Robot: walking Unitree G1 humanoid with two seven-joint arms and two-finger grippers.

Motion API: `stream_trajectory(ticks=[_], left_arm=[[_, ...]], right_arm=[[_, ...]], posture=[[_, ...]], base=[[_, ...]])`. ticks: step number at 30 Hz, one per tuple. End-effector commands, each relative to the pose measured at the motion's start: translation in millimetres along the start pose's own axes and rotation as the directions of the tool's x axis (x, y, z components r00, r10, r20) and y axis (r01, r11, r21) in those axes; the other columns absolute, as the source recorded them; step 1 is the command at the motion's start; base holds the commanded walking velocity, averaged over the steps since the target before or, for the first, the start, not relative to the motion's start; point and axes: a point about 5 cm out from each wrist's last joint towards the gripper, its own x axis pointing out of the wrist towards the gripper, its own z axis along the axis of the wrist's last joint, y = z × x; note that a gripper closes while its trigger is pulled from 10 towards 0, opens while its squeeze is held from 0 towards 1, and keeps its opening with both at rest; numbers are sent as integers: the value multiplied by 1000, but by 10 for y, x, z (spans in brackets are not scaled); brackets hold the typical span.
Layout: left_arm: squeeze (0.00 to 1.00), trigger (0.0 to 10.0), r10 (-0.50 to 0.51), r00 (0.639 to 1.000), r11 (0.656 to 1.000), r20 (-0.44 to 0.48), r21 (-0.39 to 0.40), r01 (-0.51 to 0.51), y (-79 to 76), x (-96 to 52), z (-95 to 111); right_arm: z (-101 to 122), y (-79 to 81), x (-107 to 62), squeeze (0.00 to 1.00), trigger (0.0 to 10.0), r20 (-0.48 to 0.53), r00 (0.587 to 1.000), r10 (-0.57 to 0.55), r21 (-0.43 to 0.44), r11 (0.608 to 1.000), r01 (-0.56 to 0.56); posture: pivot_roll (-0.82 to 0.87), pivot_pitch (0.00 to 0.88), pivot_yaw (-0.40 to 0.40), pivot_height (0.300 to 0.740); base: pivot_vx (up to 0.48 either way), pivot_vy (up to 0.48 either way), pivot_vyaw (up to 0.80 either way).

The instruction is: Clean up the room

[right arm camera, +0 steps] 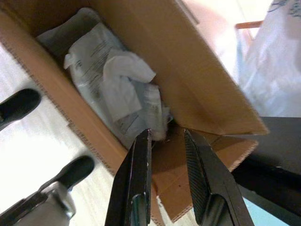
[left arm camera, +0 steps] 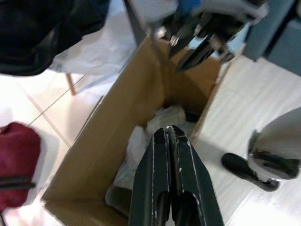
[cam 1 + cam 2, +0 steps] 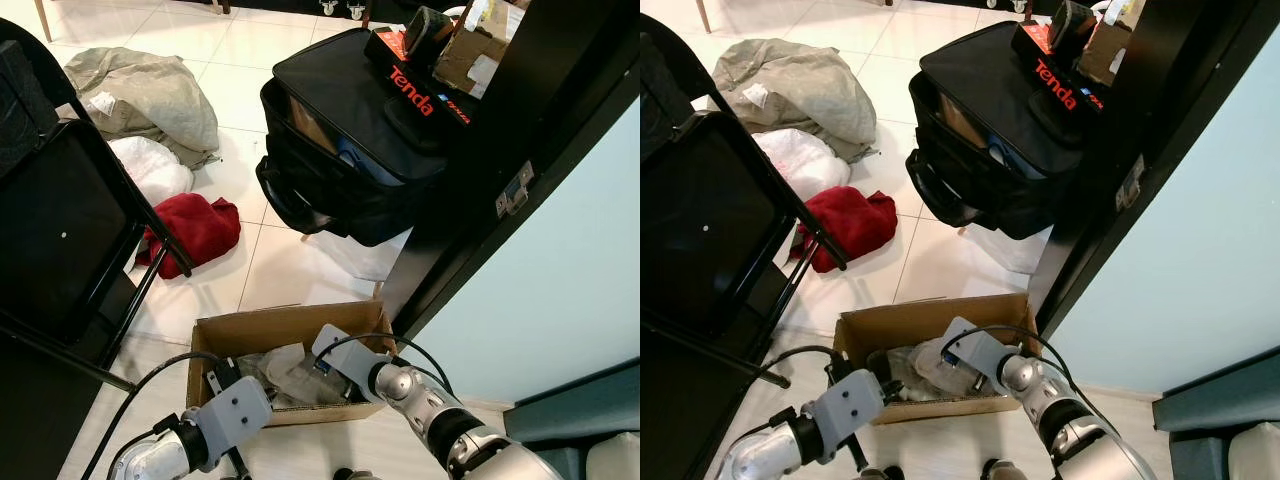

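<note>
An open cardboard box [image 3: 250,330] lies on the floor right in front of me, holding crumpled white plastic bags and paper [image 1: 113,80]. My left gripper [image 2: 171,134] hangs over the box's left end with its fingers pressed together and nothing between them. Over the box's right end my right gripper [image 1: 167,135] is open, its tips just above the crumpled bags by the box's wall; it is also seen across the box as the right gripper [image 2: 197,49]. A red cloth [image 3: 195,228] lies on the tiles beyond the box, to the left.
A black bag [image 3: 340,150] with a Tenda carton [image 3: 420,95] on top stands against a dark door frame [image 3: 500,170]. A black folding chair [image 3: 60,230] is on my left. Grey-green fabric [image 3: 150,95] and a white plastic bag [image 3: 150,165] lie farther back.
</note>
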Motion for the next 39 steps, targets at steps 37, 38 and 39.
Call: stream_trajectory(ticks=[37, 38, 39], left_arm=[[0, 10000, 570, 672, 645, -473, -250, -722, 240, 150, -448], [0, 10000, 571, 671, 643, -473, -252, -724, 239, 147, -449], [0, 10000, 571, 673, 643, -470, -254, -723, 237, 146, -445]], right_arm=[[-229, -125, -176, 0, 10000, -71, 928, -365, 690, 654, 310], [-234, -116, -177, 0, 10000, -74, 929, -364, 693, 651, 310], [-237, -106, -179, 0, 10000, -77, 929, -362, 693, 650, 311]], posture=[[-34, 92, -6, 740], [-34, 92, -6, 740], [-34, 93, -6, 740]], base=[[0, 0, -126], [0, 0, -800], [0, 0, -800]])
